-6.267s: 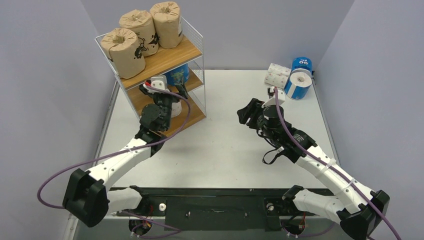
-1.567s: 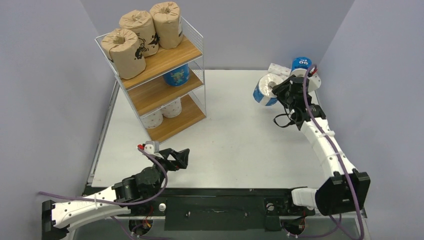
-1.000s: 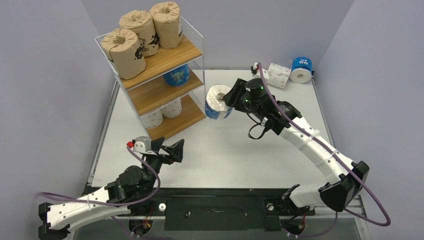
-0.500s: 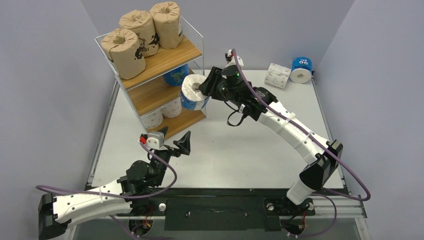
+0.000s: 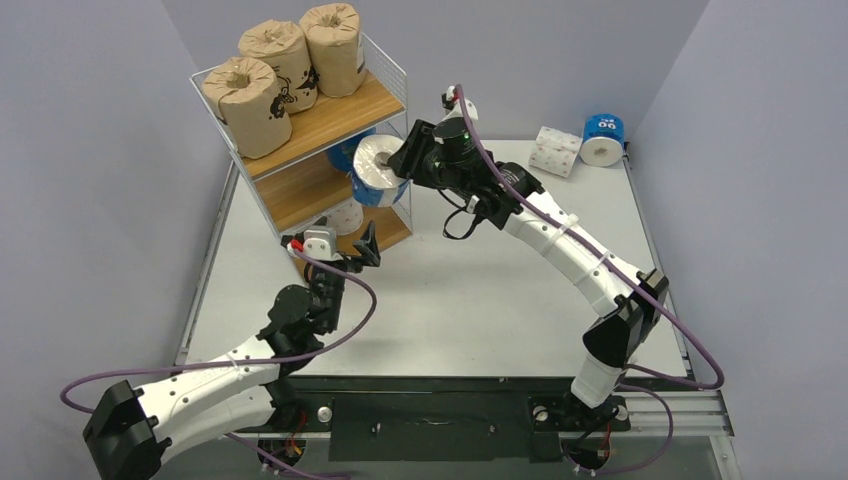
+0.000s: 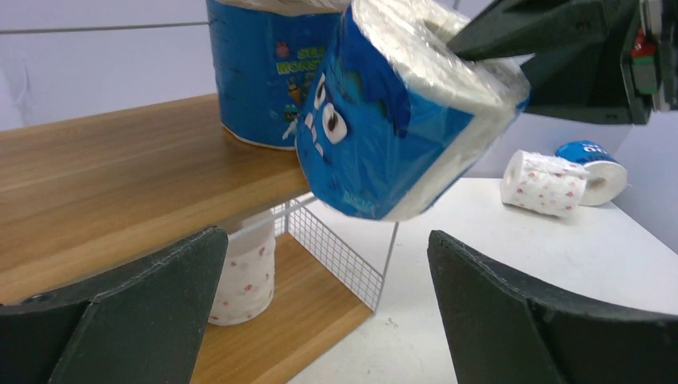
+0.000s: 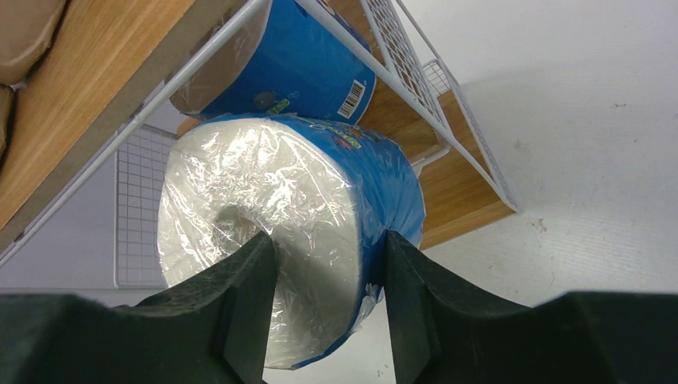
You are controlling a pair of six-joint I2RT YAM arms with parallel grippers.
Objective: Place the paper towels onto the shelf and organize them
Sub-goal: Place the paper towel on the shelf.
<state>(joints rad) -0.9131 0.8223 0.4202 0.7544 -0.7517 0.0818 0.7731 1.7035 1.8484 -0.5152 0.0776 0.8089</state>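
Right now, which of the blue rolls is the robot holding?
The blue roll clamped in the right pincer, tilted by the shelf's middle board. A second blue roll stands on that board; a third blue roll lies on the table.

Top view: shelf [image 5: 388, 68] top board covers most of mid-tier blue roll [image 5: 346, 151]; held blue roll [image 5: 378, 168] blocks part of the rest. Bottom tier: white roll [image 5: 347, 215] only partly seen; left gripper [image 5: 360, 252] & wrist cam [image 5: 320, 243] in front. Right gripper [image 5: 402, 160] tips lost behind held roll. Left wrist view: mid-tier roll's top cut by upper edge, print half covered; left fingers [image 6: 136, 320] cut at bottom edge. Right wrist view: brown rolls [image 7: 24, 32] just a corner sliver. Far white roll [image 5: 556, 152] & far blue roll [image 5: 602, 140]: print too small to read.
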